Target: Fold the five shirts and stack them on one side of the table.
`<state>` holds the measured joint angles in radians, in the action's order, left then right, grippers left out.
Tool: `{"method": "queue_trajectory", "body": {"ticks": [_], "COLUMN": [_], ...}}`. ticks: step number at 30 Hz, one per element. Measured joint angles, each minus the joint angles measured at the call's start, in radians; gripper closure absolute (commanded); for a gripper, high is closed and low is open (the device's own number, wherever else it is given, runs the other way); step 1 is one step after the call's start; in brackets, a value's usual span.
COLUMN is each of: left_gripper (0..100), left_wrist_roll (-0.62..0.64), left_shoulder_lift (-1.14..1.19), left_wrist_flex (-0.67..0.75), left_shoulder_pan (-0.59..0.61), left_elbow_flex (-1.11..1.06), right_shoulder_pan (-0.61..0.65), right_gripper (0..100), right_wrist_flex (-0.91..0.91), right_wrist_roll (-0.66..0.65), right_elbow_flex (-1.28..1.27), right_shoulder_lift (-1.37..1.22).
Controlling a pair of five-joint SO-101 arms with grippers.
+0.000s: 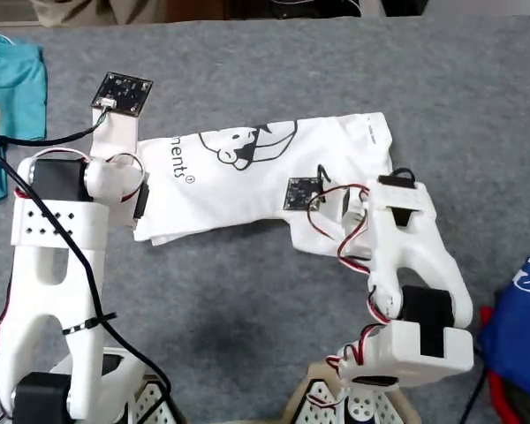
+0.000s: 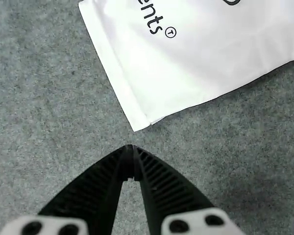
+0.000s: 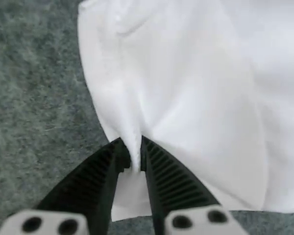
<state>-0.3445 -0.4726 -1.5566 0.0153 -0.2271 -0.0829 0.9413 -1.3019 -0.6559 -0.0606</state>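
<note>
A white shirt (image 1: 256,172) with black print lies partly folded across the middle of the grey table. My right gripper (image 3: 134,155) is shut on a fold of the white shirt (image 3: 186,88) near its lower right edge; the right arm (image 1: 397,238) stands over that edge. My left gripper (image 2: 133,157) is shut with nothing in it, hovering over bare felt just off the white shirt's corner (image 2: 142,125). The left arm (image 1: 106,177) sits at the shirt's left end.
A teal shirt (image 1: 13,97) lies at the far left edge. A blue shirt (image 1: 521,327) and something red (image 1: 503,389) lie at the right edge. Grey felt table (image 1: 247,309) stretches in front of the white shirt.
</note>
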Motion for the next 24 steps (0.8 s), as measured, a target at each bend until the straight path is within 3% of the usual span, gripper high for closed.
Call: {"method": "queue_trajectory", "body": {"ticks": [14, 24], "left_gripper": [98, 98], "left_wrist_roll": [0.0, 0.0], "left_shoulder_lift": [0.0, 0.0], "left_wrist_flex": [0.0, 0.0], "left_shoulder_pan": [0.0, 0.064], "left_elbow_flex": [0.0, 0.0], "right_shoulder_pan": [-0.014, 0.089], "right_gripper": [99.5, 99.5], "right_wrist_flex": [0.193, 0.193], "right_wrist_roll": [-0.002, -0.098], "right_elbow_flex": [0.405, 0.529], "right_shoulder_lift": [-0.006, -0.057]}}
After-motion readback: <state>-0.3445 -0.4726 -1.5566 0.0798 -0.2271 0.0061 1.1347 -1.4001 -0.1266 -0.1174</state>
